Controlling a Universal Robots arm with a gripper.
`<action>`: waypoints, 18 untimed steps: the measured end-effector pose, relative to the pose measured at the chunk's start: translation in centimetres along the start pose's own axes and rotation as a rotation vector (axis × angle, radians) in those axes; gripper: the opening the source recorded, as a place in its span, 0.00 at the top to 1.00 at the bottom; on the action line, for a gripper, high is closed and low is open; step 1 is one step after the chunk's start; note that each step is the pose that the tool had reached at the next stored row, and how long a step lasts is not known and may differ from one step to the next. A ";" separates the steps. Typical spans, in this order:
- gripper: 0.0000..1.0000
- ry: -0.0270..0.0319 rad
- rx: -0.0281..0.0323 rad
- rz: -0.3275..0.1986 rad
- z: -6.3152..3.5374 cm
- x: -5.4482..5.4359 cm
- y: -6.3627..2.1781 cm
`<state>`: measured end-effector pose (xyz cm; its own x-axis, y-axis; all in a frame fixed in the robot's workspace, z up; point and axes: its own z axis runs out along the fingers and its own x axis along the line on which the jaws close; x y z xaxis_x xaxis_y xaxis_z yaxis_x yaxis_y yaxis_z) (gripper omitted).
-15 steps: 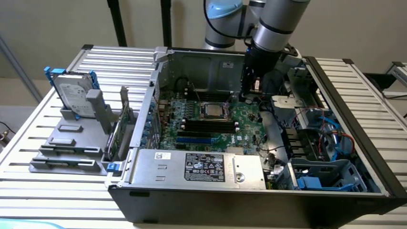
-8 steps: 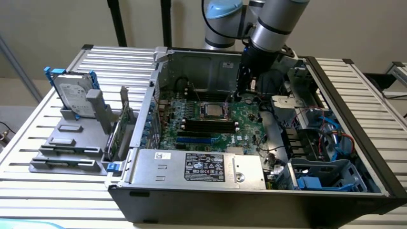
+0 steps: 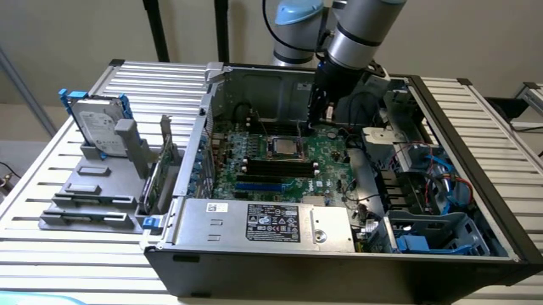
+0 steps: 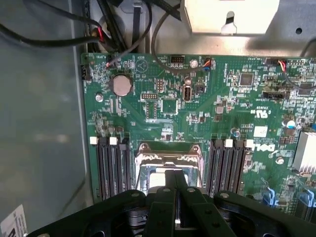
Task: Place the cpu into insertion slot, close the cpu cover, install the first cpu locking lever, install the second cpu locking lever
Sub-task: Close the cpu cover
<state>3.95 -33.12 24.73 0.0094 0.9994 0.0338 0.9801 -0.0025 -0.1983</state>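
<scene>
We mark the claw (image 3: pixel 316 125), fingers together and empty, upper centre of the exterior view, near the cpu (image 3: pixel 283 147) on the green motherboard (image 3: pixel 327 162).

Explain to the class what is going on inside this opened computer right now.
A Universal Robots arm reaches into the open computer case. Its gripper, fingers shut with nothing between them, hangs just above the cpu on the green motherboard. The pale cpu lies seated, the silvery cpu cover framing it. Whether the cover is latched down cannot be told.
</scene>
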 end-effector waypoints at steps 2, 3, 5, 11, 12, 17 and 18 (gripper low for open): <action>0.89 -0.0001 0.0044 0.000 0.07 -0.1 -0.36; 0.89 0.0000 0.0062 0.000 0.12 -0.1 -0.57; 0.89 0.0006 0.0090 -0.001 0.21 -0.3 -0.99; 0.89 0.0083 0.0177 -0.003 0.57 -0.7 -2.50; 0.89 0.0099 0.0190 -0.003 0.64 -0.8 -2.78; 0.89 0.0177 0.0239 -0.005 1.05 -1.2 -4.17; 0.89 0.0194 0.0247 -0.005 1.13 -1.3 -4.43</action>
<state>-0.63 -34.32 24.46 0.0084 0.9985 0.0539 0.9750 0.0038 -0.2222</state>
